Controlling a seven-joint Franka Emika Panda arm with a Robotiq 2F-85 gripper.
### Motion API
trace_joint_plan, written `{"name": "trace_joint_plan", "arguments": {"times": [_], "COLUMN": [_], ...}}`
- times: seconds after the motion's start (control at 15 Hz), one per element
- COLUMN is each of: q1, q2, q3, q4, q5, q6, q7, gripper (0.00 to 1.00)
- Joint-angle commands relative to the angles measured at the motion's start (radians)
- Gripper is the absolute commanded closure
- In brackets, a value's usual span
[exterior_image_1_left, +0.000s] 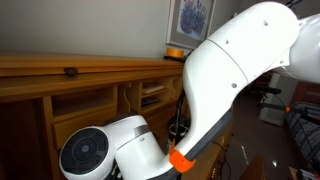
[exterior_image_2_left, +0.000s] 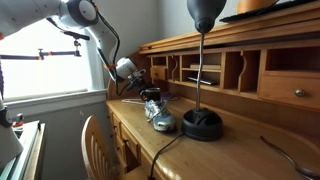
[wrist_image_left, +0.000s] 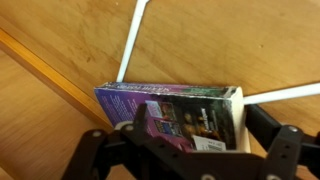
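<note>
While the gripper (wrist_image_left: 190, 150) hangs over the wooden desk (wrist_image_left: 230, 40), its jaws stand wide apart, one over a purple book, the other just past its right edge, and nothing is clamped. That book lies flat in the lower middle of the wrist view, with two white strips (wrist_image_left: 131, 40) running from it toward the top and the right edge. In an exterior view a black lamp (exterior_image_2_left: 203, 122) stands on the desk, right of centre. This looks like lining up for a grip; closing well would call for fingers set low along the book's sides, which cannot be confirmed here
</note>
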Motion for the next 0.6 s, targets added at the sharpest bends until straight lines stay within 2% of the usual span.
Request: {"name": "trace_joint_plan", "arguments": {"times": [0.0, 0.33, 0.53], "q1": [0.004, 0.004, 0.006], "q2": [0.022, -0.016, -0.036], "q3": [0.009, 0.023, 0.035], "q4": [0.036, 0.015, -0.005], "q5": [0.008, 0.011, 0.028], "q6": [-0.04, -0.025, -0.058], "q7": [-0.009, 0.008, -0.009], "gripper": [0.0, 0.0, 0.0]}}
